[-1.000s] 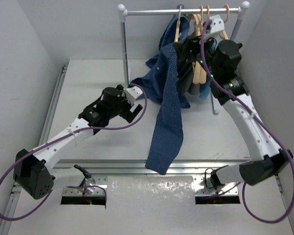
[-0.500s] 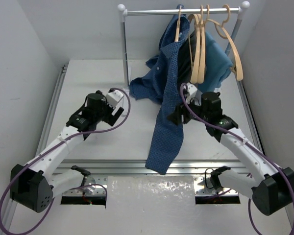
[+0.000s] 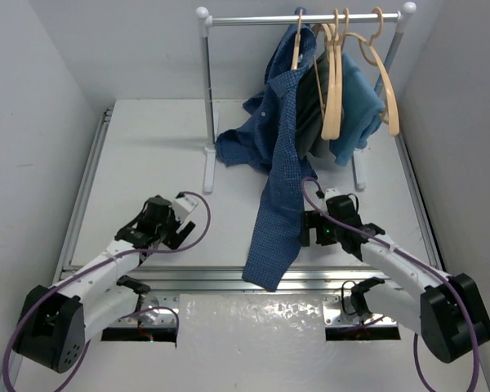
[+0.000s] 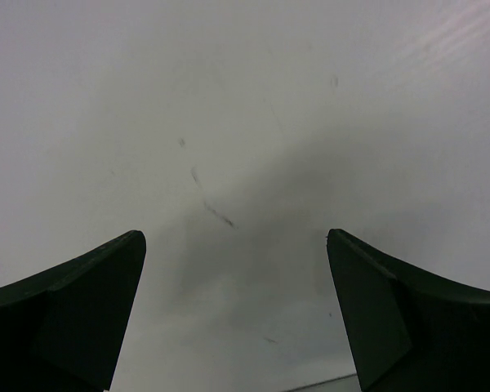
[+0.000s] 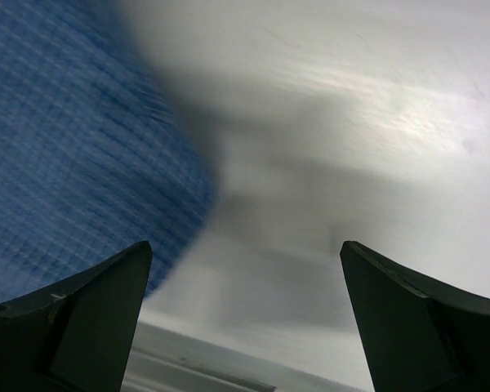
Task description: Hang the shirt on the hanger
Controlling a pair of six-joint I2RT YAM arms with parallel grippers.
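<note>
The blue checked shirt (image 3: 279, 175) hangs from the leftmost tan wooden hanger (image 3: 296, 42) on the rail. One part bunches on the table by the rack post and a long part trails to the table's front edge. My right gripper (image 3: 309, 229) is low over the table, just right of that trailing part, open and empty. In the right wrist view the shirt (image 5: 73, 147) shows blurred at the left, beyond the gripper (image 5: 247, 245). My left gripper (image 3: 178, 232) is low at the near left, open and empty; the left wrist view shows only bare table between its fingers (image 4: 82, 310).
A white clothes rack (image 3: 206, 90) stands at the back. Three more tan hangers (image 3: 333, 90) hang on its rail, with a dark grey garment (image 3: 312, 122) and a teal cloth (image 3: 358, 102). A metal rail (image 3: 188, 276) runs along the table's near edge.
Both arms have drawn back from the rack toward the near edge and dropped low. The right gripper has left the hangers and opened wide. The shirt stays hanging.
</note>
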